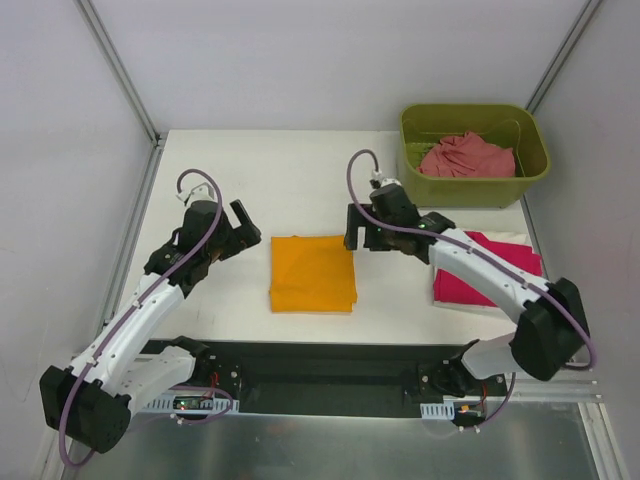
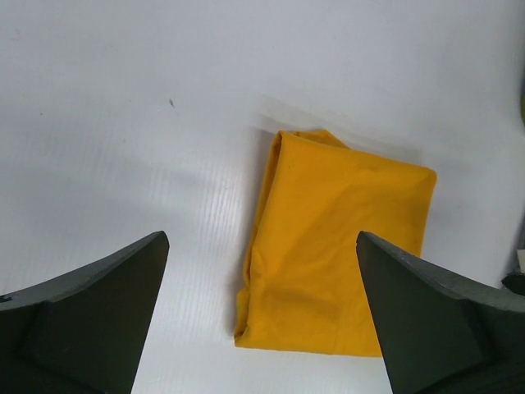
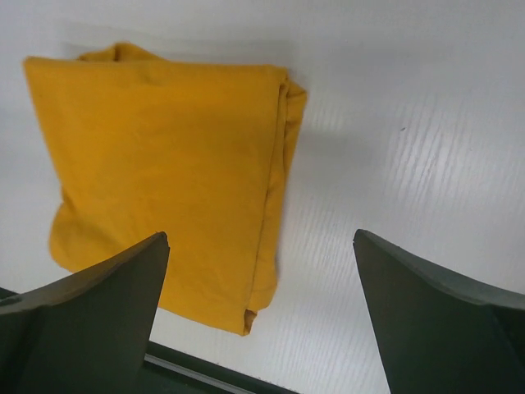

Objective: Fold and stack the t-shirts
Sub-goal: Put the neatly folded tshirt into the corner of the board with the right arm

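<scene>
The orange-yellow t-shirt [image 1: 312, 272] lies folded into a flat rectangle at the table's middle; it also shows in the left wrist view [image 2: 336, 246] and the right wrist view [image 3: 168, 172]. The magenta t-shirt [image 1: 520, 258] lies folded at the right, partly under the right arm. The salmon-pink t-shirt [image 1: 467, 157] is crumpled in the olive-green bin [image 1: 425, 178]. My left gripper [image 1: 236, 232] is open and empty, above the table left of the orange shirt. My right gripper [image 1: 360, 236] is open and empty, above the shirt's far right corner.
The bin stands at the back right corner. A black rail [image 1: 330, 360] runs along the near edge by the arm bases. White walls close in the left, back and right sides.
</scene>
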You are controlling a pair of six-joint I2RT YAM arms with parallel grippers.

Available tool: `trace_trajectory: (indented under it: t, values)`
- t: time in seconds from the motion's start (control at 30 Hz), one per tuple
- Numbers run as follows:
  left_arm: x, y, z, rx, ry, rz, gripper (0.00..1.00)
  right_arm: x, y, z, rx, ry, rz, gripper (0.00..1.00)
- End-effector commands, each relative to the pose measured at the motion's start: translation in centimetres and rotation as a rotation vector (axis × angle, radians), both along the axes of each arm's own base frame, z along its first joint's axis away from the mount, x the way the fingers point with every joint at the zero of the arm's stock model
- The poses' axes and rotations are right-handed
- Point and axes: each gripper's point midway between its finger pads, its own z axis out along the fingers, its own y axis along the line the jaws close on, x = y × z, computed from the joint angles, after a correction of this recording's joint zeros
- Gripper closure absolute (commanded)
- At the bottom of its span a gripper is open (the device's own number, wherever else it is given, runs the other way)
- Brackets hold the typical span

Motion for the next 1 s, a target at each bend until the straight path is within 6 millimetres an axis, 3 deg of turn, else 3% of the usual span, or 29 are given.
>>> trace_trajectory:
  t: [0.0, 0.13, 0.37, 0.53, 0.73, 0.97]
  values:
    - [-0.3, 0.4, -2.2, 0.022, 0.071, 0.008, 0.01, -0.7, 0.7, -2.5, -0.091, 0.054, -0.027, 0.00]
    - [-0.6, 0.1, -3.9, 0.027, 0.131, -0.012, 0.01, -1.6, 2.3, -6.2, -0.144, 0.148, -0.027, 0.00]
    - [-0.7, 0.0, -5.3, 0.029, 0.181, -0.021, 0.01, -2.8, 3.5, -10.2, -0.156, 0.270, -0.032, 0.05]
    - [-0.8, -0.2, -6.1, 0.027, 0.215, -0.026, 0.01, -3.3, 4.2, -12.4, -0.156, 0.325, -0.013, 0.24]
    - [-0.9, -0.2, -6.7, 0.034, 0.235, -0.035, 0.01, -4.2, 4.8, -14.3, -0.181, 0.366, -0.009, 0.35]
    - [-1.2, -0.1, -7.4, 0.036, 0.254, -0.033, 0.01, -4.8, 5.8, -16.5, -0.182, 0.368, -0.014, 0.66]
